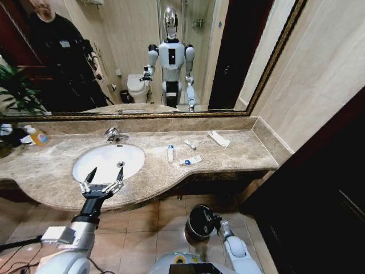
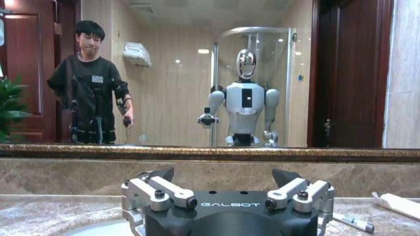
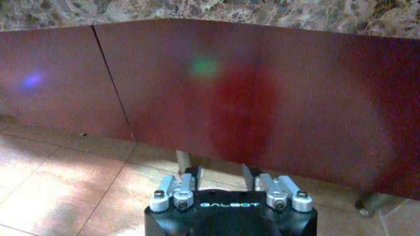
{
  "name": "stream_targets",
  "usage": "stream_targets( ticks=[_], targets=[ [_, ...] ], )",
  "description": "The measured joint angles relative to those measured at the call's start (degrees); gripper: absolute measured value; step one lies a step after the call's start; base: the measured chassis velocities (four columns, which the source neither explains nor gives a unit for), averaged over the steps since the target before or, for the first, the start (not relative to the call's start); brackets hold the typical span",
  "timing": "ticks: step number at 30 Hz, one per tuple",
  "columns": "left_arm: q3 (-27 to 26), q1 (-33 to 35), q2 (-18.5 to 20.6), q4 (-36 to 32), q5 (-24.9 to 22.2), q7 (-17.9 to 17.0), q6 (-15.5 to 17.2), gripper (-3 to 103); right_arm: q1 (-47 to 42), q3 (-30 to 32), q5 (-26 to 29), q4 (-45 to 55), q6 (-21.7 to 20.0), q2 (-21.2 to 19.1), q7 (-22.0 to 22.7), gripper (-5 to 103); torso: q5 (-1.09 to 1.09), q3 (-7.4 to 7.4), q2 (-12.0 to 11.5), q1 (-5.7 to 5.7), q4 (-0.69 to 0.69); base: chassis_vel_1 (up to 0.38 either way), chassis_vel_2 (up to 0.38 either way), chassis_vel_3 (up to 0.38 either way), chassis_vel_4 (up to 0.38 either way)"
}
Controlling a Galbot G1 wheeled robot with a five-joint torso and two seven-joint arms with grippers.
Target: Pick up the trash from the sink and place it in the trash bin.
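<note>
You have a wide mirror (image 1: pixel 114 57) with a dark gilt frame running along the wall behind the marble countertop (image 1: pixel 239 151). At the far left of the counter stands a small bottle of orange liquid (image 1: pixel 37 136), just beside the leaves of a green plant (image 1: pixel 17 88). In the mirror's reflection you can see a white toilet (image 1: pixel 137 87) and a glass shower enclosure (image 2: pixel 259 73). Below the counter, a dark red wooden panel (image 3: pixel 249 108) meets a floor of tan tiles (image 3: pixel 59 182)
</note>
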Motion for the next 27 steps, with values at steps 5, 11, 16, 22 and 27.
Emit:
stream_targets(
  ticks=[5, 11, 16, 22, 27],
  targets=[
    [0.0, 0.0, 0.0, 0.0, 0.0, 0.0, 0.0, 100, -0.2, 0.0, 0.0, 0.0, 0.0, -0.1, 0.0, 61, 0.00, 0.00, 0.0, 0.00, 0.00, 0.000, 0.000, 0.000, 0.000],
    [0.0, 0.0, 0.0, 0.0, 0.0, 0.0, 0.0, 100, -0.5, -0.2, 0.1, 0.9, -0.2, -0.2, -0.1, 88, 0.00, 0.00, 0.0, 0.00, 0.00, 0.000, 0.000, 0.000, 0.000],
    [0.0, 0.0, 0.0, 0.0, 0.0, 0.0, 0.0, 100, -1.2, -0.4, 0.9, 2.3, -1.3, -0.3, -0.1, 97, 0.01, 0.00, 0.0, 0.00, 0.00, 0.000, 0.000, 0.000, 0.000],
    [0.0, 0.0, 0.0, 0.0, 0.0, 0.0, 0.0, 100, -6.8, 0.2, 9.6, 12.4, -5.0, -3.9, -2.2, 100, 0.00, 0.00, 0.0, 0.00, -0.01, 0.000, 0.000, 0.000, 0.000],
    [0.0, 0.0, 0.0, 0.0, 0.0, 0.0, 0.0, 100, -10.0, 1.5, 15.0, 18.9, -3.2, -6.4, -3.4, 100, 0.00, 0.00, 0.0, 0.00, -0.01, 0.000, 0.000, 0.000, 0.000]
  ],
)
